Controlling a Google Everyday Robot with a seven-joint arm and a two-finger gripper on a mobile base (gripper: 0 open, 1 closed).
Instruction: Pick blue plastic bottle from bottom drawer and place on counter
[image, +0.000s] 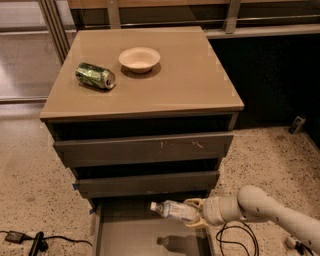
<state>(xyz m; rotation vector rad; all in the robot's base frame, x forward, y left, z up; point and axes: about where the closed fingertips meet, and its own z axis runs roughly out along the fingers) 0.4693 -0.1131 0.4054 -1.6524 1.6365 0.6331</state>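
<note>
On the counter's (200, 85) left half lay one green can (95, 76) on its side, and one cream bowl (139, 59) stood nearer the back edge. Below came two wider drawer fronts (140, 149), then the bottom drawer (127, 234), standing open. Over its back right corner the blue plastic bottle (172, 210) lay level, long axis left to right, cap pointing left, seemingly clear of the floor. The gripper (193, 213), reaching in from the right, was closed round the bottle's base end. One bottle, one gripper; the counter lay above, past both fronts.
</note>
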